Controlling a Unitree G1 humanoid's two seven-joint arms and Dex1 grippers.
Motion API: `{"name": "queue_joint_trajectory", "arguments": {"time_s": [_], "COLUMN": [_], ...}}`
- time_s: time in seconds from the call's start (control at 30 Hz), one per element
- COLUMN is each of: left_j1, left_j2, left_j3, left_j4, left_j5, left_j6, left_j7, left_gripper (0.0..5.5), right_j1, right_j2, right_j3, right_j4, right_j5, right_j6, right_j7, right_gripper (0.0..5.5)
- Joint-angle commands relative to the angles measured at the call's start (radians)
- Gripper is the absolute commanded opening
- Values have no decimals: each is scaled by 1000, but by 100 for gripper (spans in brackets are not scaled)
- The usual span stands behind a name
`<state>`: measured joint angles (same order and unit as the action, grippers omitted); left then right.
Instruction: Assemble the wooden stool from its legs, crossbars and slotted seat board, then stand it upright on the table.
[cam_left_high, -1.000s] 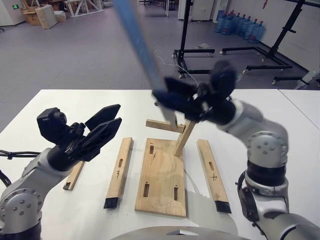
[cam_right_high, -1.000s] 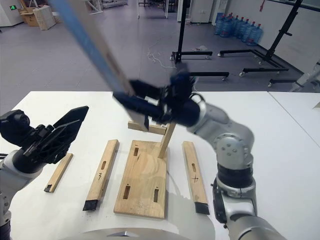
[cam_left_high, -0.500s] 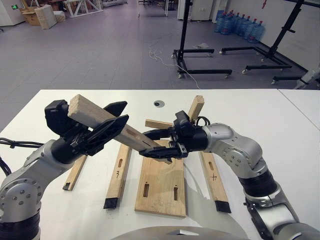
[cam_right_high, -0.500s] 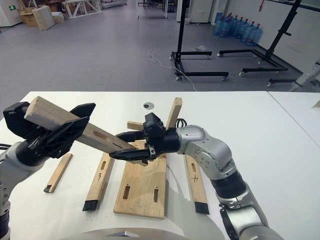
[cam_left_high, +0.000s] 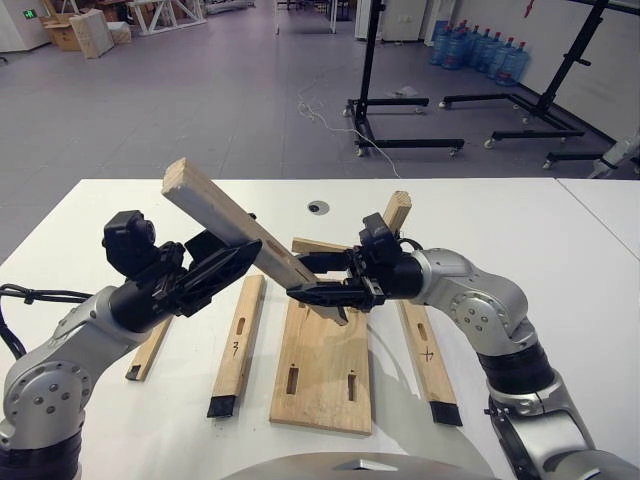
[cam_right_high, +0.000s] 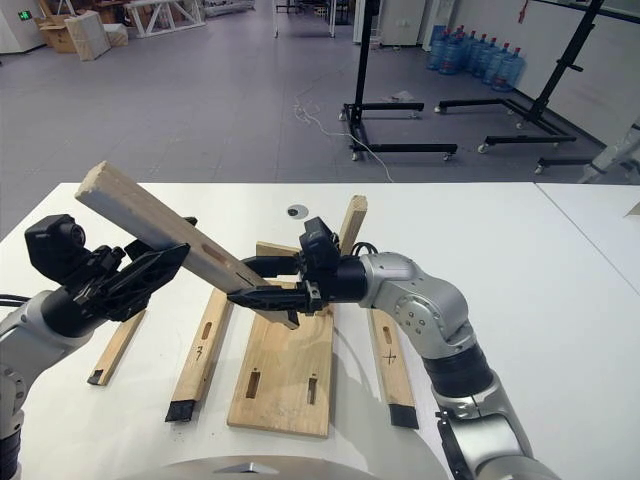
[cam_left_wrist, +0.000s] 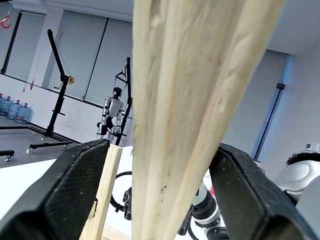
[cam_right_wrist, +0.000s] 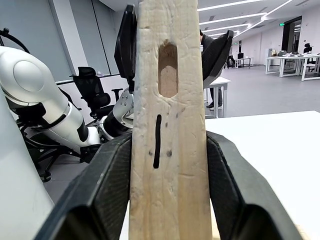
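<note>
Leg (cam_left_high: 228, 224) in right claw (cam_left_high: 296, 278) — seemingly left claw (cam_left_high: 250, 236)

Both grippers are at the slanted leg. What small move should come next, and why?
Probably close the left gripper on the leg: only the right gripper clamps it, slanted, its lower end well above the seat board.

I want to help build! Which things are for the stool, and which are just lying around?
For the stool: long slotted wooden leg in the right hand; flat slotted wooden seat board; upright leg with crossbar; wooden legs lying flat.
Lying about: black wheeled metal stands; blue water bottles.
</note>
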<state>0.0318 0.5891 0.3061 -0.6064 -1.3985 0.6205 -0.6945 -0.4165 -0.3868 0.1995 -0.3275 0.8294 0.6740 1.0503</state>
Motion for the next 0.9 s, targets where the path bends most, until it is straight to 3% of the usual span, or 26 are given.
{"name": "queue_joint_trajectory", "arguments": {"time_s": [0.03,0.23,0.53,0.9], "left_j1": [-22,-11,-20,-14], "left_j2": [-5,-14,-39,-46], "left_j3": [-4,-5,-8,-23], "left_j4": [0,-15,-23,-1], "left_j5": [-3,-12,-3,49], "left_j6": [-5,-2,-24,-45], "left_j7": [9,14,9,-62], "left_gripper": [344,335,208,207], "right_j1": [12,8,0,-8], "right_j2": [-13,6,14,18], "right_j3": [32,28,29,37], "right_j4": [11,31,42,59], "right_j5": [-25,-17,-23,-63], "right_j6": [5,10,24,22], "right_j7": [24,24,25,-10], "right_gripper": [200,200,200,200]}}
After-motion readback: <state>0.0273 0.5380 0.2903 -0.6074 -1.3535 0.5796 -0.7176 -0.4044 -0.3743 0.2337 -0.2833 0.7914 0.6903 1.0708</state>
